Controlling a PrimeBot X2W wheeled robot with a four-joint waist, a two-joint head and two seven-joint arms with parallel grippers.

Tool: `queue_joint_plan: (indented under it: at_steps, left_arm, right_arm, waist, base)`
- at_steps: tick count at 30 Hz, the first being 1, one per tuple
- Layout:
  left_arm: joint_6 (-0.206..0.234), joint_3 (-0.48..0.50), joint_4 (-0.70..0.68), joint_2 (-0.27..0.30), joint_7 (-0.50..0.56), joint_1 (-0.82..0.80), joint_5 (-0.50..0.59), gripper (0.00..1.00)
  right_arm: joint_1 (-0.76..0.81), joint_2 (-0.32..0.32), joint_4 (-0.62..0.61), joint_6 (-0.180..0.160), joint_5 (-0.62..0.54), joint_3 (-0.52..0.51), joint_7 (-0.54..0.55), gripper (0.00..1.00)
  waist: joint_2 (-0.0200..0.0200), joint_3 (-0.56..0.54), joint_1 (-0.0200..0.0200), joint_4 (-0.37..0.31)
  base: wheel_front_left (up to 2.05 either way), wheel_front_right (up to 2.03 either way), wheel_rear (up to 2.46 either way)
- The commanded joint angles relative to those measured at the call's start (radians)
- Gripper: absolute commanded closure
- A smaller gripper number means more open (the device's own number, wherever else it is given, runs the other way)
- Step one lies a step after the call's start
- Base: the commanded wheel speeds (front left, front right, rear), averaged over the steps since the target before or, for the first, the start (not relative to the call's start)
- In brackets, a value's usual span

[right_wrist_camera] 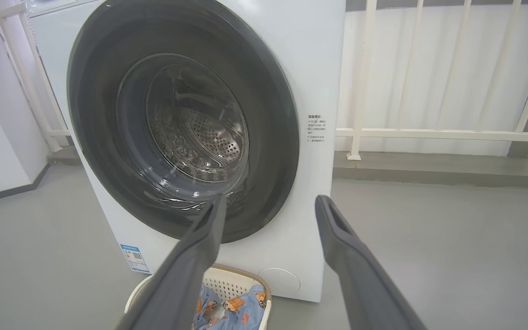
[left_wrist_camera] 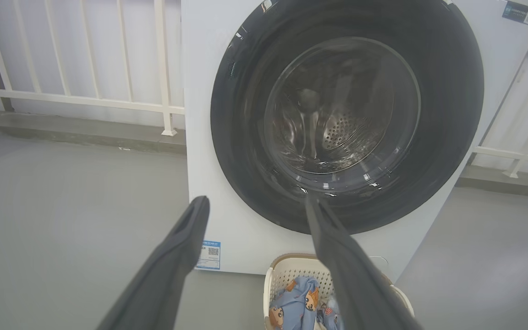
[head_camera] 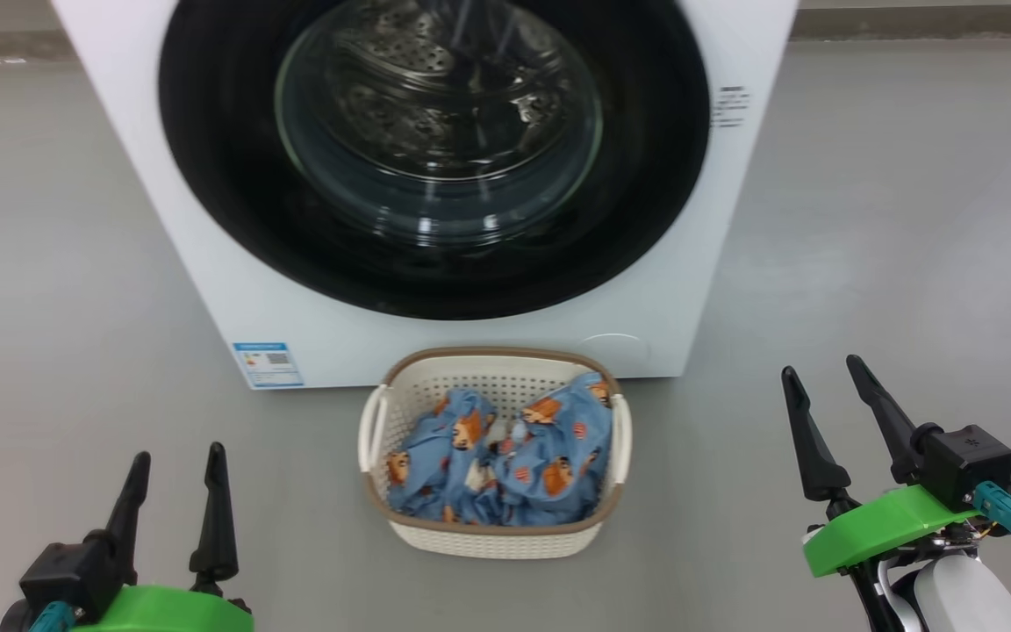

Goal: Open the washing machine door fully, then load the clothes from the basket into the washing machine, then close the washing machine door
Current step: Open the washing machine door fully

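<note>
Door (head_camera: 437, 132) is shut, flush on the front of the washer (head_camera: 207, 290), glass bulge facing straight at the robot. It's round, so no long axis; can't make out the hinge side or handle. Basket (head_camera: 488, 540) sits on the floor (head_camera: 58, 263) just in front of the washer's base, centred under the door, probably parked there so the lift into the drum (right_wrist_camera: 209, 137) is short. Its mouth points up and its handles stick out left and right, so its long axis seems to run side to side, parallel to the washer front. Clothes (head_camera: 505, 465) are bunched inside it, crumpled, no clear direction. Left claw (head_camera: 179, 452) is low on the robot's left, spread wide, empty, aimed at the washer. Right claw (head_camera: 820, 364) is the same on the right, spread and empty, higher in the head view. Both are well apart from basket and door. Looks like a ready pose, door opening not yet started.
</note>
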Motion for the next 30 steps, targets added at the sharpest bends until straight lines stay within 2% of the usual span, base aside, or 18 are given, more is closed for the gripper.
queue_joint_plan:
  at_steps: [1,13,30]
  left_arm:
    - [-0.002,0.035,-0.02,0.018,-0.009,-0.048,0.009,0.0]
    - [-0.003,0.023,-0.015,0.019,-0.009,-0.046,-0.02,0.0]
    - [-0.003,0.007,-0.018,0.029,-0.009,-0.042,-0.034,0.0]
  right_arm:
    - [-0.05,-0.013,-0.024,0.008,-0.002,0.019,-0.012,0.0]
    - [-0.048,-0.015,-0.022,0.008,-0.003,0.013,-0.012,0.0]
    - [-0.049,-0.017,-0.02,0.008,-0.004,0.017,-0.012,0.0]
  waist:
    - [0.0,0.001,0.0,0.0]
    - [0.0,-0.001,0.0,-0.001]
    - [0.0,-0.005,0.0,-0.003]
  base:
    - [1.23,1.23,-2.46]
    - [0.82,0.82,-1.64]
    - [0.05,0.05,-0.09]
